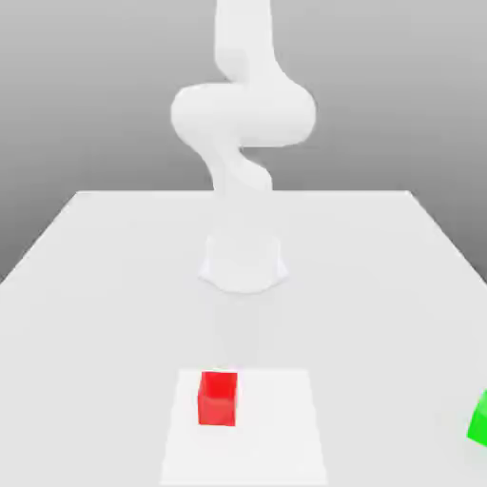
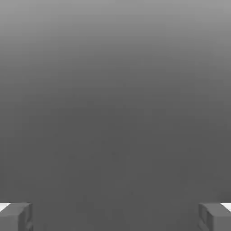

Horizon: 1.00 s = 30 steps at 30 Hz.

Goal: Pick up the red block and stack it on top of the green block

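The red block [image 1: 218, 398] sits on the white table near its front edge, a little towards the exterior view's left of centre. The green block [image 1: 480, 418] rests at the exterior view's far right, cut off by the picture's edge. My white arm [image 1: 243, 114] rises from its base [image 1: 243, 262] behind the red block and bends up out of the top of the picture. In the hand view my gripper [image 2: 115, 217] is open: its two grey fingertips [image 2: 16, 216] stand far apart with nothing between them, against a plain grey background.
A lighter square patch [image 1: 276, 428] on the table [image 1: 95, 285] lies under the red block. The table's far edge runs behind the arm's base, and its sides slant outward towards the front.
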Tool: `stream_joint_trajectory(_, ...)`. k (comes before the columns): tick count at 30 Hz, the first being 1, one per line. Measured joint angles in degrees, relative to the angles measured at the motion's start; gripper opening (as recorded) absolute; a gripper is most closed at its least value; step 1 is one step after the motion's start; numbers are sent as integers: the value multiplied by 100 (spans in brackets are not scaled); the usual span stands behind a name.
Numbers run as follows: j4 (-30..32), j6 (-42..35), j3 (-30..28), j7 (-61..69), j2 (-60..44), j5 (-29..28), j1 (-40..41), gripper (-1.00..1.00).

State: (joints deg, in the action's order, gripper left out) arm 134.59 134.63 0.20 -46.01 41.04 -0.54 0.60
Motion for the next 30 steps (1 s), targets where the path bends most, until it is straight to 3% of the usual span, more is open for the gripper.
stream_joint_trajectory(12, 1456, 1515, -78, -29, -2577, -200, 235, 0)
stream_joint_trajectory(19, 2276, 2379, -175, 184, -4027, 6, 290, 0)
stream_joint_trajectory(25, 2229, 3393, -122, 308, -5270, 170, 319, 0)
stream_joint_trajectory(26, 2202, 3557, -108, 319, -5462, 182, 330, -100)
stream_joint_trajectory(30, 2202, 3557, -106, 309, -5462, 173, 333, -100)
